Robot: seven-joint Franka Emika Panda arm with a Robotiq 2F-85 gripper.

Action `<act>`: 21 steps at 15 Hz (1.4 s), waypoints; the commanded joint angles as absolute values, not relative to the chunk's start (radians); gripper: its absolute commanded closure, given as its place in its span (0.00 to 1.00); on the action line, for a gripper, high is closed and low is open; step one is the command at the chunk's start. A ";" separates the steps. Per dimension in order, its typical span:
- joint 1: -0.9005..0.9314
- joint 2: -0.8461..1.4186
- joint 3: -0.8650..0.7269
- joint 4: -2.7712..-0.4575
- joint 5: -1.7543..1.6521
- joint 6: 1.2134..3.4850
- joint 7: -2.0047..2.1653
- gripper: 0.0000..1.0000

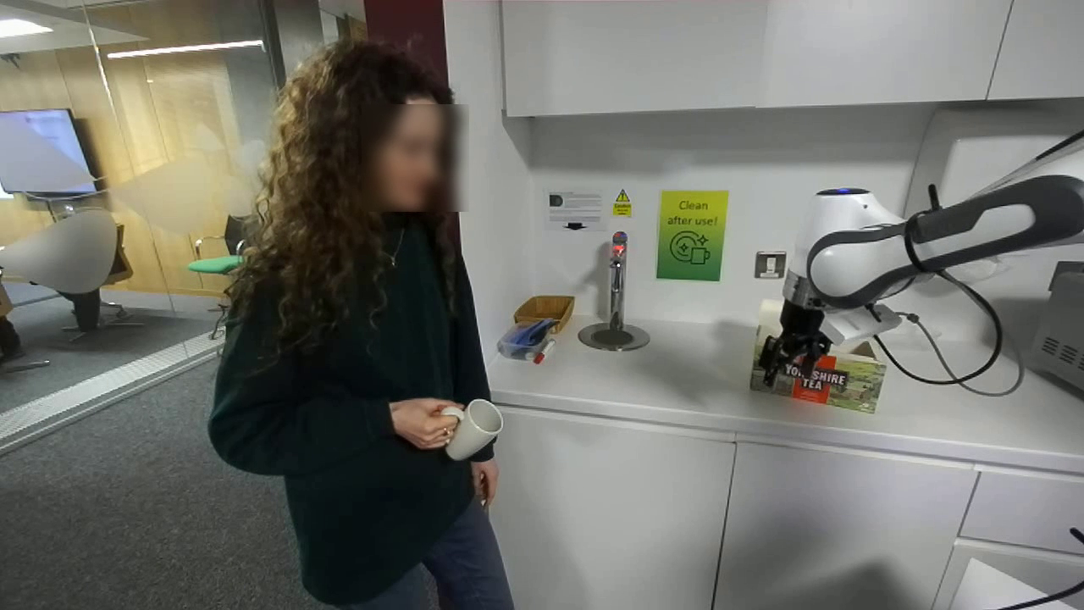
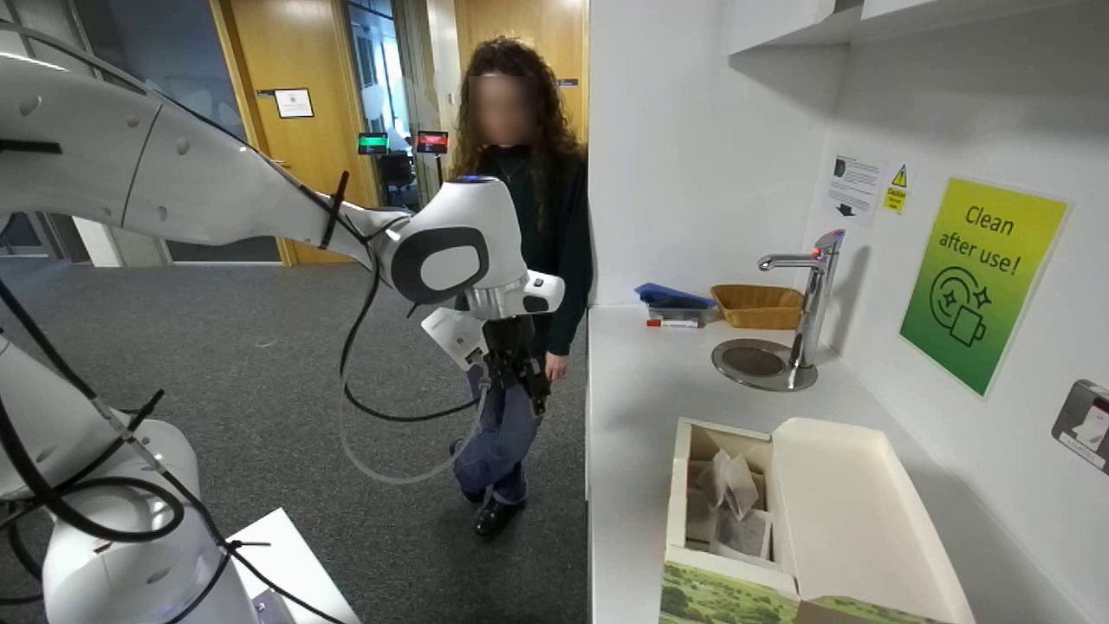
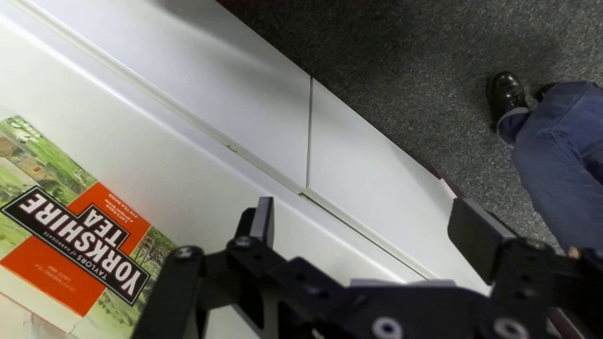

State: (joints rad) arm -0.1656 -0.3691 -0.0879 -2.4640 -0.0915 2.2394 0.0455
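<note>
Nearest to the gripper [image 3: 370,226]: the tea box [image 3: 77,249], on the counter [image 2: 632,451], to the right and nearer to the robot's base [image 2: 121,572], not touching. Stands open, lid [image 2: 858,494] folded right toward the wall [image 2: 944,130], pale tea bags [image 2: 732,498] inside. Jaws spread wide, nothing between. Looks, as a judgement, like an unladen stage in free air. Hangs just left of the counter's front edge [image 2: 593,433], on the floor side; so for any shift rightward, calls for enough height to pass above that edge. Seemingly widest room to the left, over the carpet [image 2: 277,381]. Tighter on the far side: a person [image 1: 339,407] holding a mug [image 1: 474,429], beyond the gripper and apart from it. Far right, tap [image 2: 814,299] and basket [image 2: 758,306]; overhead, wall cupboards [image 1: 754,51]. Below the arm [image 2: 243,191], looped black cable [image 1: 998,329], a possible snag.
</note>
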 commanded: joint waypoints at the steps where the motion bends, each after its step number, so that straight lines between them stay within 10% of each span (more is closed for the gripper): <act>1: -0.166 -0.363 -0.110 -2.415 -0.061 2.224 0.060 0.00; 21: -0.212 -0.202 -0.187 -2.260 0.003 2.167 0.169 0.00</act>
